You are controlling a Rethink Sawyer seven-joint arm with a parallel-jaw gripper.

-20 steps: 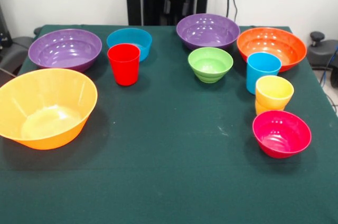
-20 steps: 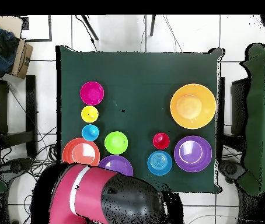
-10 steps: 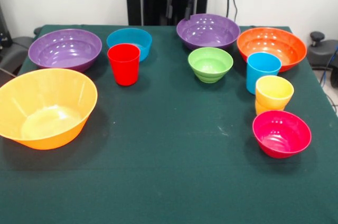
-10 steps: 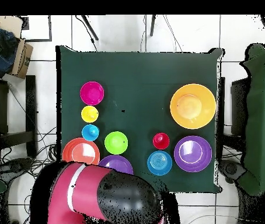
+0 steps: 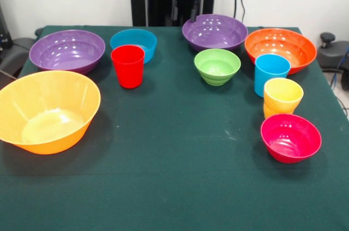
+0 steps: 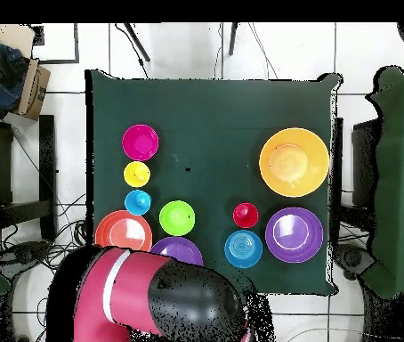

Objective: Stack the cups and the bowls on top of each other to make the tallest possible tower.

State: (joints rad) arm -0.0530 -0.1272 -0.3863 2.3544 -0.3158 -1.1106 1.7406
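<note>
The green bowl [image 5: 217,66] sits near the middle of the table [image 5: 174,187], and I use it as the landmark. In the front view, the red cup [image 5: 127,65] stands well apart on its left, with the blue bowl [image 5: 134,43] just behind that cup and a purple bowl [image 5: 67,50] further left. The large yellow-orange bowl [image 5: 48,110] is far to the left and nearer the camera. Directly behind the green bowl is the second purple bowl [image 5: 215,31]. To its right are the orange bowl [image 5: 280,48], the light blue cup [image 5: 271,73], the yellow cup [image 5: 282,97] and the pink bowl [image 5: 290,137], in a row coming toward the camera. Nothing is stacked yet.

All pieces look like thin glossy plastic, so I judge them light, stiff and slippery. A cup is best taken by its wall near the rim; a bowl probably only by pinching its rim.

The gripper [image 5: 188,7] hangs above the far edge of the table, at the left rim of the second purple bowl. It touches nothing and seems to hold nothing. Its fingers are spread, visible as two dark parts under the red arm [image 6: 143,307].
</note>
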